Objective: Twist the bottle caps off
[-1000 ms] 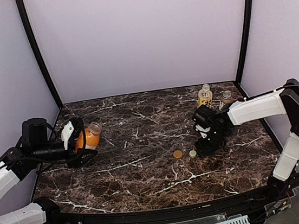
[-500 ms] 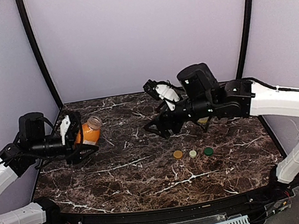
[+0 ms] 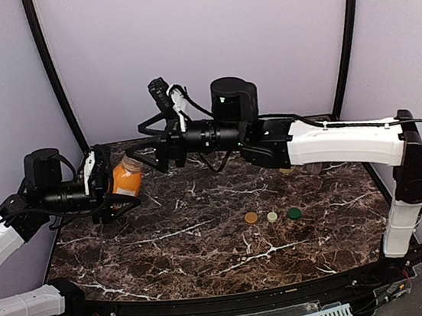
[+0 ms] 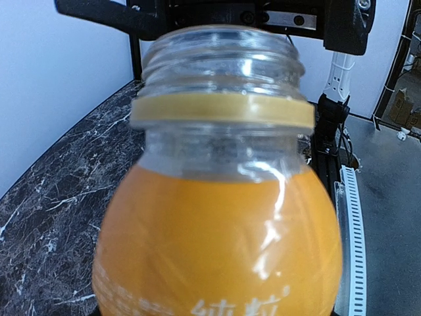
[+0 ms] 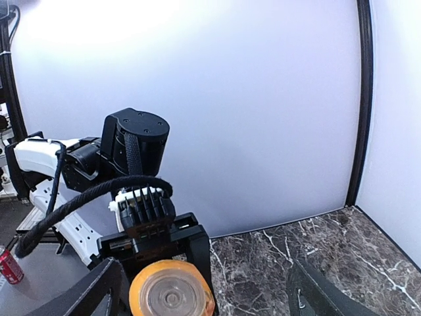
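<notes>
Orange bottle (image 4: 217,243) fills view; open threaded neck, tan ring (image 4: 223,110) beneath.

Table (image 3: 207,251): three caps lie on it in a row, right of centre and towards the near edge: left cap (image 3: 251,218), middle cap (image 3: 272,217), right cap (image 3: 294,213). They sit close together but apart.

The bottle (image 3: 127,180) is off the table, above its left rear part, clamped in the left gripper (image 3: 118,183), mouth towards the right. It is well apart from the caps.

The right arm extends across from the right above the table. The right gripper (image 3: 146,141), jaws spread, is just right of the bottle mouth; contact cannot be told.
</notes>
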